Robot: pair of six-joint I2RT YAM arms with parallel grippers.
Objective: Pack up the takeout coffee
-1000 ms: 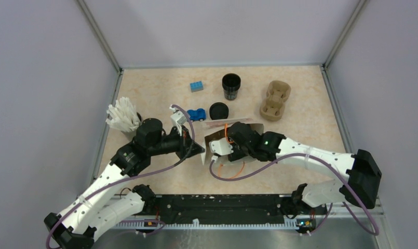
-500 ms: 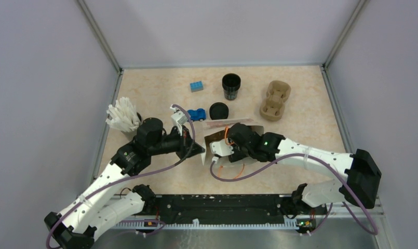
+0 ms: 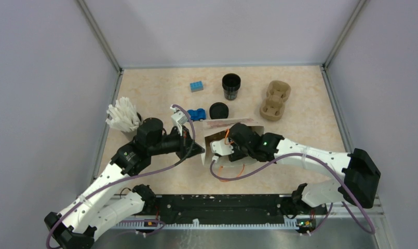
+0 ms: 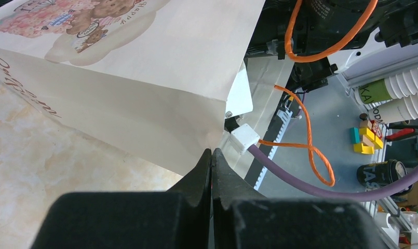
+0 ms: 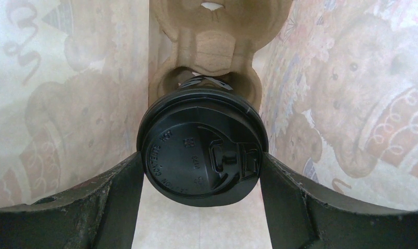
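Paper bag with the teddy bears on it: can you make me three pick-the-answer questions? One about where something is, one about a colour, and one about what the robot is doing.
1. Where is the lidded cup?
A. on a shelf
B. inside the paper bag
C. on the floor

2. What colour is the toy car?
A. red
B. green
C. blue

3. The left end effector is:
A. shut on the paper bag's edge
B. wide open
C. holding a spoon

Answers:
1 B, bear-printed bag walls surround it.
2 C, its body is blue.
3 A, its fingers meet at the paper's edge.
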